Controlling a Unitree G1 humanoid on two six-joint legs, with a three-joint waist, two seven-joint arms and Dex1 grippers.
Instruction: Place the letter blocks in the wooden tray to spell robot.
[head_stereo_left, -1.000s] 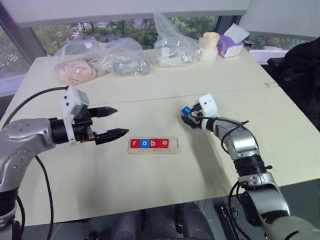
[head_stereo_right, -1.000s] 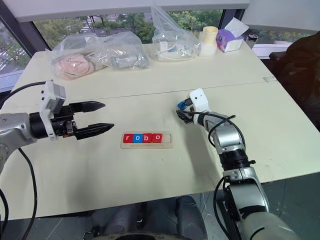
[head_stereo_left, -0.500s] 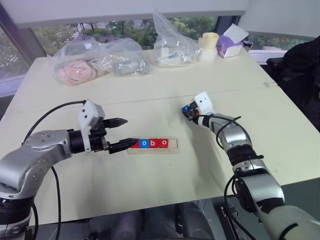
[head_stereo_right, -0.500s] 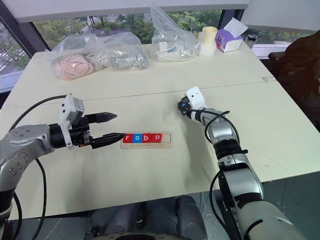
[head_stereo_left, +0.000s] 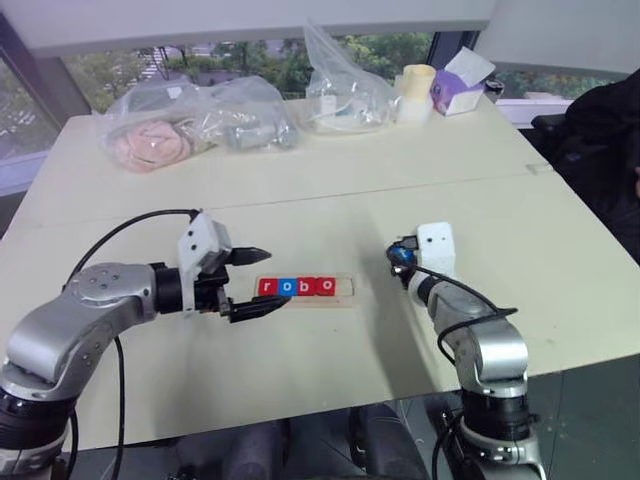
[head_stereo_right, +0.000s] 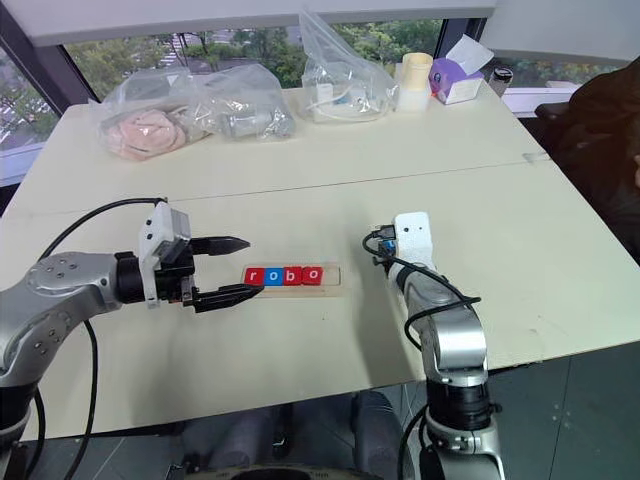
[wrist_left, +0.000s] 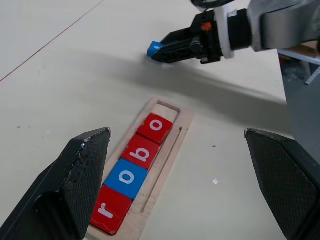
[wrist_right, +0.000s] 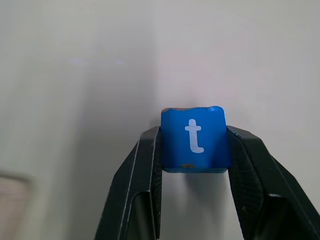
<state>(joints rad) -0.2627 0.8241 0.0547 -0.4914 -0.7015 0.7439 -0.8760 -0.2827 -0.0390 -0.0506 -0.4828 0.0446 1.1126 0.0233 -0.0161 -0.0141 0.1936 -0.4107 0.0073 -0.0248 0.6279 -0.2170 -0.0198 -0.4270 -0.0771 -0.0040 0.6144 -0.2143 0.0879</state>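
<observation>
Blue tile marked "t" (wrist_right: 194, 139) sits clamped by its 2 side edges in the right gripper (wrist_right: 194, 150), just right of the wooden tray (wrist_left: 167, 150) and above the table (head_stereo_left: 300, 370). Judged from its look, the tile is light, stiff and smooth-faced, so an edge pinch like this one suits it, though it could twist or slip if nudged. 4 tiles (head_stereo_left: 296, 287) spelling "robo" already lie in the tray groove, leaving 1 bare slot (wrist_left: 166, 108) at the right end. Left gripper (head_stereo_left: 250, 283) hovers with its fingers spread wide at the tray's left end, apart from the free slot. Plastic bags (head_stereo_left: 200, 120), a cup (head_stereo_left: 418, 92) and a tissue box (head_stereo_left: 460, 80) stand well apart at the table's far edge; nothing blocks the approach.
</observation>
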